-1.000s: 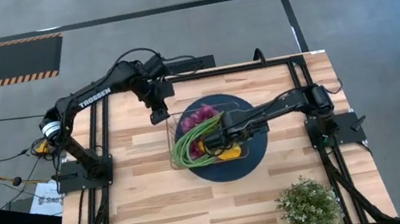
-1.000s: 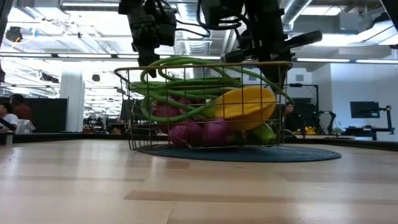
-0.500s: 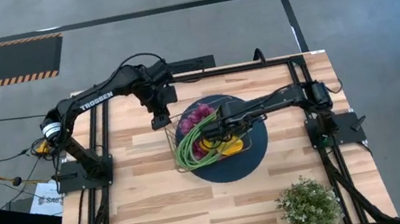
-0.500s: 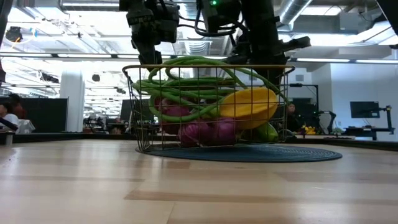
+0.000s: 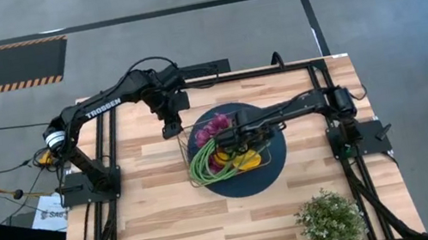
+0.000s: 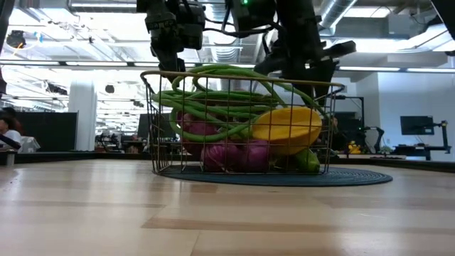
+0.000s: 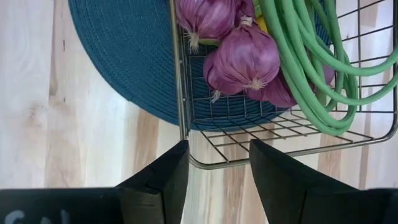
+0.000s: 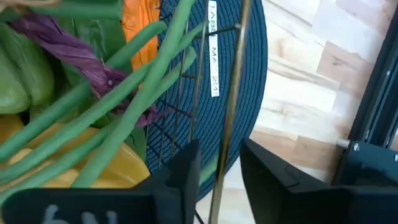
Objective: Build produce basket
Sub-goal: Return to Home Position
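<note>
The wire-mesh basket (image 5: 205, 169) (image 6: 242, 121) stands with its bottom on the round dark blue plate (image 5: 278, 162); its left corner (image 7: 217, 163) reaches out over the wood. It holds the produce: long green beans (image 5: 200, 159) (image 6: 213, 96), purple pieces (image 7: 245, 56), a yellow piece (image 6: 288, 128), green pepper (image 8: 15, 81) and orange carrot (image 8: 140, 25). My left gripper (image 5: 170, 131) (image 7: 217, 171) hovers open just above the basket's far-left corner, touching nothing. My right gripper (image 5: 234, 138) (image 8: 217, 180) is opening at the basket's right side. My right gripper has the top rim wire of the basket's right wall (image 8: 222, 149) loosely between its two fingers, one finger (image 8: 180, 174) inside the basket and one (image 8: 273, 174) outside. It comes from above, slanting in from the table's right. The basket sits upright on the blue plate.
A bushy green potted plant (image 5: 331, 221) stands at the table's near right corner. Bare wood lies left of and in front of the plate (image 5: 159, 208). Black frame rails run along both sides of the table (image 5: 352, 166). People and desks show in the room behind (image 6: 11, 135).
My right gripper has drawn the basket a little toward the table's right, farther onto the blue plate, and the basket has settled level on it. The produce rode along inside. My left gripper stayed above the basket's far-left corner, open.
</note>
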You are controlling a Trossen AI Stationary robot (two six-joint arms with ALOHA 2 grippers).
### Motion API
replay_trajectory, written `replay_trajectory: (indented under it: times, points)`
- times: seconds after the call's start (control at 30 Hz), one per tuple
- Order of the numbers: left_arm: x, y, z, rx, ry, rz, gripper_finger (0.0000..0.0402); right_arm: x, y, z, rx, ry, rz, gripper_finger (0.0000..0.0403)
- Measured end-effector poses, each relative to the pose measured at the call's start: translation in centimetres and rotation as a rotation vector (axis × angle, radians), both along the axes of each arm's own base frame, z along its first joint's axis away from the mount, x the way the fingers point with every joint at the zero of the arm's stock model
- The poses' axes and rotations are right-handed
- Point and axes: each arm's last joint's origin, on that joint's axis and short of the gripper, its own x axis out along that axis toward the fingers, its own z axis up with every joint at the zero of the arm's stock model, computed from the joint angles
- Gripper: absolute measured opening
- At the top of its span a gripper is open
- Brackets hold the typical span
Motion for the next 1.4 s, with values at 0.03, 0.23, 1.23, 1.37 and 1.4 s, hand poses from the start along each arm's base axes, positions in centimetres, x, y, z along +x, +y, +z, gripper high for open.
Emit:
replay_trajectory:
  times: [0.03,0.23,1.23,1.37,1.4]
  points:
    - [0.0,0.0,0.0,-0.001,0.0,0.0,0.0155,0.0,-0.1,0.1,0.008,-0.003,0.0,0.0127]
    - [-0.4,-0.4,0.6,0.014,-0.02,-0.038,0.0155,0.3,-0.9,2.8,0.021,-0.093,0.024,0.0173]
    - [-17.5,-11.6,1.1,0.064,-0.494,0.683,0.0,-25.0,-0.3,21.4,-0.512,-0.727,0.409,0.0004]
    - [-16.4,-12.9,-1.2,0.036,-0.574,0.667,0.0,-26.8,0.5,18.6,-0.465,-0.847,0.459,0.0002]
    - [-16.0,-13.2,-1.8,0.024,-0.597,0.656,0.0,-27.1,0.8,17.7,-0.451,-0.888,0.471,0.0002]
